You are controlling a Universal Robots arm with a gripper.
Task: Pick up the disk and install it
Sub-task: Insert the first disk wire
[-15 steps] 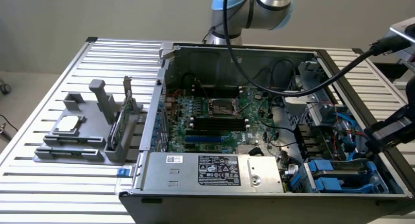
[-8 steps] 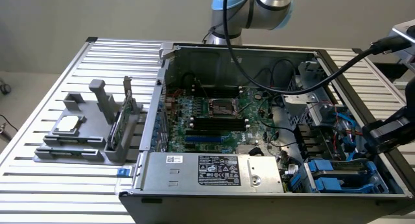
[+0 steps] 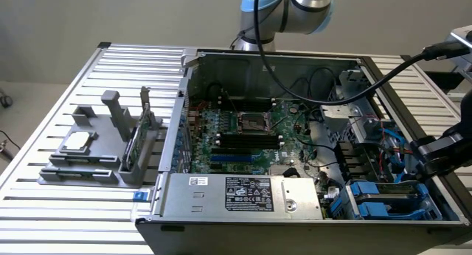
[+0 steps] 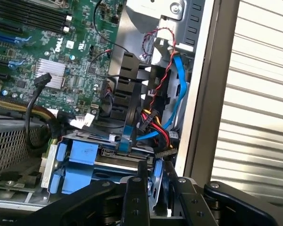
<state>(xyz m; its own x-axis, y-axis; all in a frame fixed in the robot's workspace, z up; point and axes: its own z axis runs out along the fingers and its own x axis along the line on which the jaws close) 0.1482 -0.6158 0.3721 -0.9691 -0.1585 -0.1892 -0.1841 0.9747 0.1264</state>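
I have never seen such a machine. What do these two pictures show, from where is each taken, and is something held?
It is a robot arm with a gripper, working on an open computer case on a slatted table. One picture is from a camera off the arm; the other is from a camera on its wrist, looking into the case. On the exterior view's left, a grey stand holds parts. The gripper is at the blue carriers of the drive bay; whether it holds anything, I cannot tell.
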